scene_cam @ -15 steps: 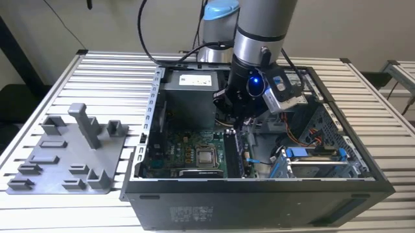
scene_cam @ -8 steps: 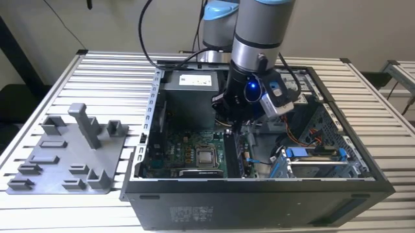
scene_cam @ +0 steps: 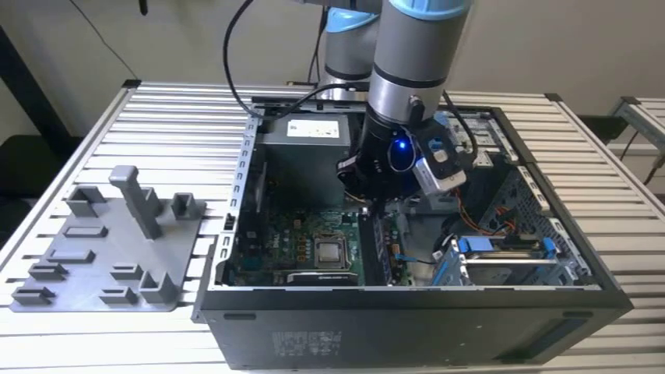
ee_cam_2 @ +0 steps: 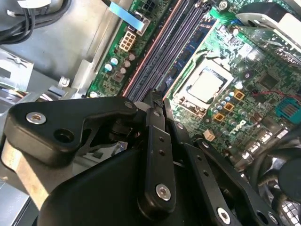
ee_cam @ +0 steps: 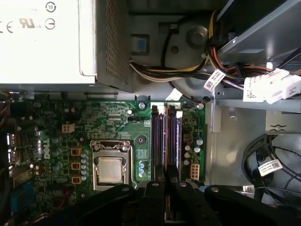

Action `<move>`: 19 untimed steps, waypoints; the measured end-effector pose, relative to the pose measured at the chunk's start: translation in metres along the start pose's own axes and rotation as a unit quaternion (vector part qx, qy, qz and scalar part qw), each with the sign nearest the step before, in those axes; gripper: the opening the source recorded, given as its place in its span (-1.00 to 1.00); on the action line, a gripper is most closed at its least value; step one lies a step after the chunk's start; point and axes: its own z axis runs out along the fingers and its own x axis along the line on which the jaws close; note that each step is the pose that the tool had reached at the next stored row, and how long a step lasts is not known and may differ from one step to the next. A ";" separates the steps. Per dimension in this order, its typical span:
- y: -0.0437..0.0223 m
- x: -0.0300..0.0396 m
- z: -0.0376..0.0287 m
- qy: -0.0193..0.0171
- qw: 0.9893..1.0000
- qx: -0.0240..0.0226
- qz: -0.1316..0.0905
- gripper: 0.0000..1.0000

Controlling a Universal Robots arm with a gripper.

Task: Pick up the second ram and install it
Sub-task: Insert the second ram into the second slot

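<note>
Looks like a robotics lab or test workshop. Below the gripper lies an open computer case, with a green motherboard, filled processor socket, memory slots and loose cable bundles exposed just beneath the fingers. Rests on a ribbed aluminium table of slotted profile, typical of bench rigs. Off toward the exterior view's left of the gripper, well apart, sits a grey moulded fixture tray with upright posts for parts. Behind the arm, a plain pale wall; possibly another metal bench at the exterior view's right edge.
</note>
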 end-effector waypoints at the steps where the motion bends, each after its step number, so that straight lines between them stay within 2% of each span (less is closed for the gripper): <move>1: 0.0000 0.0001 0.0008 0.000 1.000 0.000 0.000 -0.73; 14: 0.0000 0.0004 0.0028 0.000 1.000 0.000 0.000 -0.73; 19: 0.0000 0.0028 0.0082 0.000 1.000 0.000 0.000 -0.73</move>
